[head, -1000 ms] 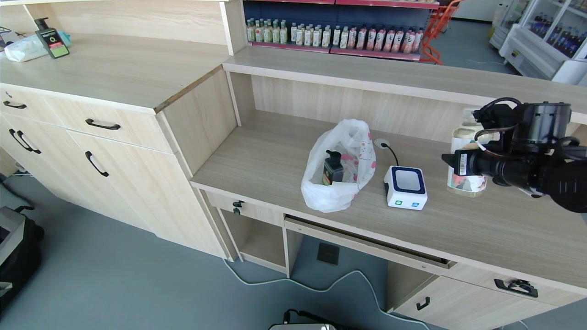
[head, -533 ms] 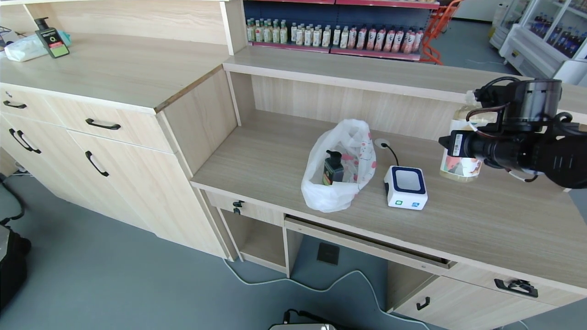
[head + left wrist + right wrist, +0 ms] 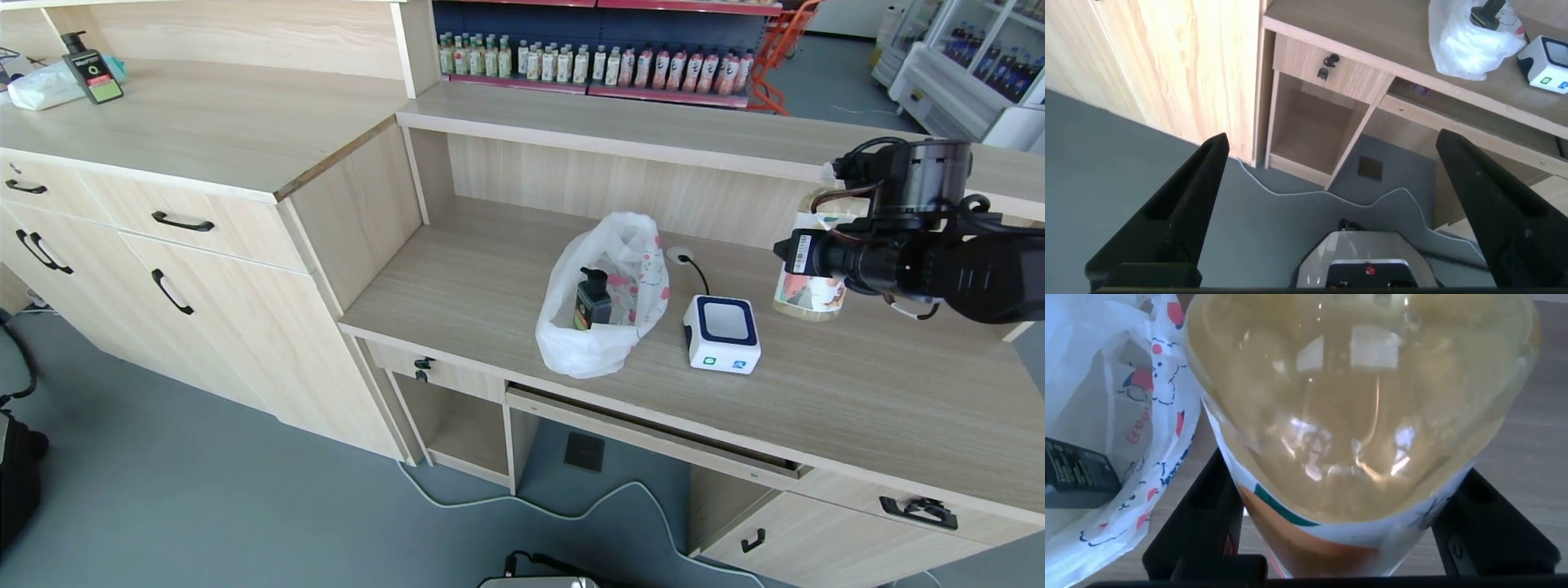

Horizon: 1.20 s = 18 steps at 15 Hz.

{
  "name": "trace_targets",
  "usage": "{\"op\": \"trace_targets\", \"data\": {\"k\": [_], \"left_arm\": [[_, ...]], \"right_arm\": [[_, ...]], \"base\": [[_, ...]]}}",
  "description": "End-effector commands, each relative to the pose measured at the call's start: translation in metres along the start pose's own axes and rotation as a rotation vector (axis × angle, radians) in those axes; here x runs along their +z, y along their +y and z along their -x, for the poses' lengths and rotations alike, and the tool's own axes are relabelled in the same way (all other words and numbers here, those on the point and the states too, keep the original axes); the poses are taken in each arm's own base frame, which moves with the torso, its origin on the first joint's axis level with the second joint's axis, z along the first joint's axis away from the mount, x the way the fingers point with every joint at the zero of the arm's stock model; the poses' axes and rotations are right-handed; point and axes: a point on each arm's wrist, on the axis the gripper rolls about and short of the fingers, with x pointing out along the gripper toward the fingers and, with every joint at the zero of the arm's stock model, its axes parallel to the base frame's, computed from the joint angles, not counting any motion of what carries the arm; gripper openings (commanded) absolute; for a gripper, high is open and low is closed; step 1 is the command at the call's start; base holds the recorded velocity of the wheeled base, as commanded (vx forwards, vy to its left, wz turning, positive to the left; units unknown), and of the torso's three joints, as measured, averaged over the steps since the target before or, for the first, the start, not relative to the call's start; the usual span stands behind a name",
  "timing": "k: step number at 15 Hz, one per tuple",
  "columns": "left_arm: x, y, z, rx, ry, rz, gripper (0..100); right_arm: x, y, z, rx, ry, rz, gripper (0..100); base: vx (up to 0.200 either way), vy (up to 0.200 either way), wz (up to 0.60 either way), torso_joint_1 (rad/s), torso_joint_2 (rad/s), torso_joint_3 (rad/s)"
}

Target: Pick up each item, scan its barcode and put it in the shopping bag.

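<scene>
Pretty clearly a small shop, checkout area. Behind the wooden counter (image 3: 482,286) there's a shelf (image 3: 653,95) lined with drink bottles (image 3: 571,64) and glass-door fridges (image 3: 976,61), and a barcode scanner (image 3: 722,333) sits on the counter.

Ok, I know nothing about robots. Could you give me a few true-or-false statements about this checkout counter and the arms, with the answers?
1. The right gripper holds a bottle of yellowish liquid. True.
2. The scanner sits on the counter beside the shopping bag. True.
3. The shopping bag is empty. False: a dark pump bottle sits inside it.
4. The bottle of yellowish liquid rests on top of the scanner. False: it is off to the scanner's side, not touching it.
5. The left gripper is clamped on an item. False: it is open and holds nothing.
</scene>
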Motion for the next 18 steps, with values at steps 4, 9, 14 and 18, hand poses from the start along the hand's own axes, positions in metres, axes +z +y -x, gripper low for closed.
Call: {"op": "trace_targets", "data": {"k": [4,9,14,18], "left_arm": [[0.0,0.0,0.0,-0.002,-0.001,-0.005,100],[0.0,0.0,0.0,-0.001,0.001,-0.008,100],[0.0,0.0,0.0,0.0,0.001,-0.004,100],[0.0,0.0,0.0,0.0,-0.001,-0.004,100]], "right_arm": [[-0.001,0.011,-0.002,0.023,0.0,-0.008,0],[-0.004,0.014,-0.01,-0.013,0.006,-0.025,0],[-0.013,0.011,-0.01,-0.103,0.08,-0.042,0],[-0.021,0.007,-0.009,-0.171,0.147,-0.035,0]], "base": [[0.1,0.1,0.0,0.001,0.0,0.001],[0.12,0.12,0.0,0.002,0.0,0.001],[0.0,0.0,0.0,0.0,0.0,0.0],[0.0,0.0,0.0,0.0,0.0,0.0]]}}
